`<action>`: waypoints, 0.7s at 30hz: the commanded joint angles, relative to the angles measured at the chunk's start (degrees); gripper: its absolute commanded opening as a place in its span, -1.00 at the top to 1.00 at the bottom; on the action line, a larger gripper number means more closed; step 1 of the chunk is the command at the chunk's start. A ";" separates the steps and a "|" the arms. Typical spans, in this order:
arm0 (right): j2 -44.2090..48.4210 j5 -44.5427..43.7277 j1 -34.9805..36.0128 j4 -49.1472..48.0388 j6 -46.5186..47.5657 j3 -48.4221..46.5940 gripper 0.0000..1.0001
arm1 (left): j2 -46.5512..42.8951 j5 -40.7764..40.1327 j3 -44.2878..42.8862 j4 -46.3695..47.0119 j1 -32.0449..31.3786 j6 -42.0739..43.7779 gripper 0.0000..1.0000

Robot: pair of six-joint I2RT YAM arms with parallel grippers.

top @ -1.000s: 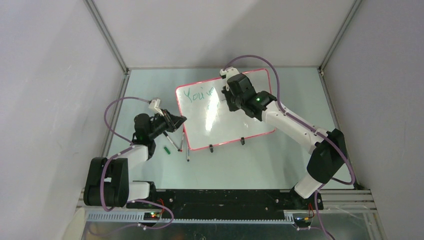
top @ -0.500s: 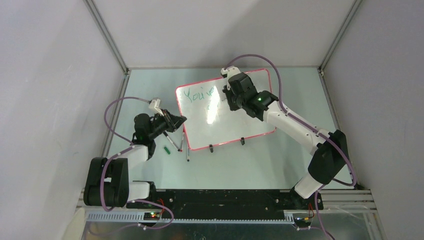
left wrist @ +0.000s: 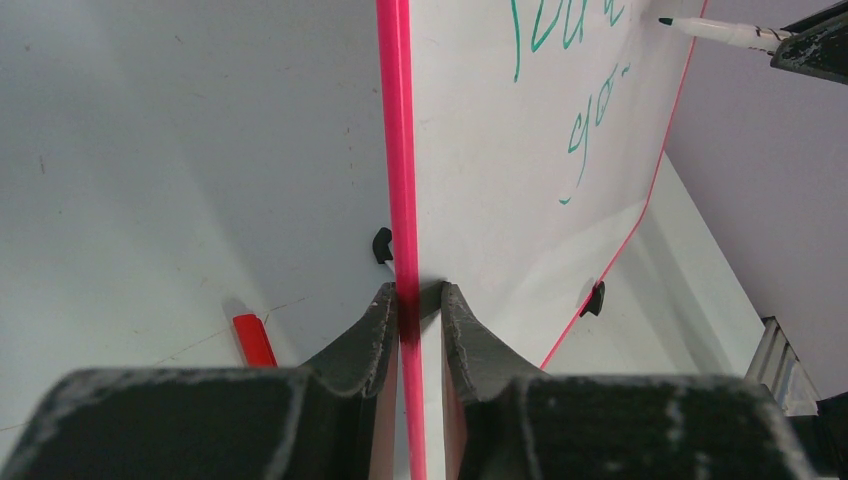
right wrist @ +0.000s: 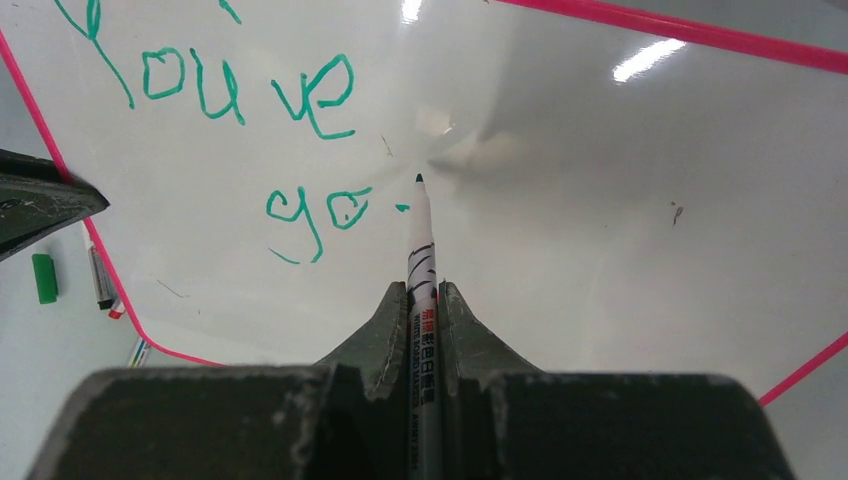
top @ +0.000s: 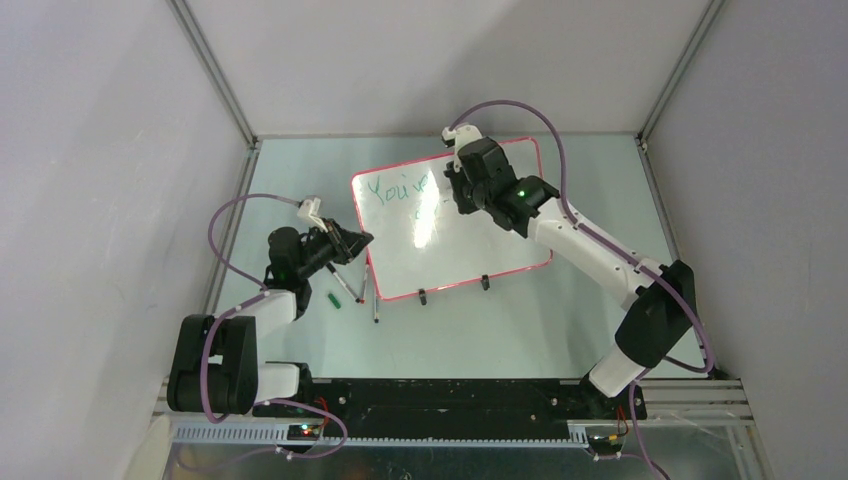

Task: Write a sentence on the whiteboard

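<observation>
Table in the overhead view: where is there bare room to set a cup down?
The table is bare between the whiteboard and the black base rail, and right of the board. It is crowded at the board's left edge, with the left gripper, loose markers and a green cap.

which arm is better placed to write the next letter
Right. The right gripper holds the marker, tip just past the green writing on the whiteboard. The left gripper is clamped on the whiteboard's pink edge, steadying it.
</observation>
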State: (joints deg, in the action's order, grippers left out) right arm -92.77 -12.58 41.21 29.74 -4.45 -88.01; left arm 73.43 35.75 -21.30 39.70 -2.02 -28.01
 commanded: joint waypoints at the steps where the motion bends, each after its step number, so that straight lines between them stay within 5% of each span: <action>1: -1.45 0.38 -0.32 -0.75 0.06 -3.03 1.00 | 0.09 -5.17 1.08 -3.32 0.44 2.92 0.97; 21: -0.63 0.24 -0.09 0.32 -1.37 0.88 1.00 | 0.03 -5.23 1.08 -3.27 0.44 2.83 0.97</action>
State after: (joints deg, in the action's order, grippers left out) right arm -95.02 -12.03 41.04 29.74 -4.82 -88.29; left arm 73.43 35.70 -21.30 39.70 -2.02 -28.01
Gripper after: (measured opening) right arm 0.133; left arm 0.197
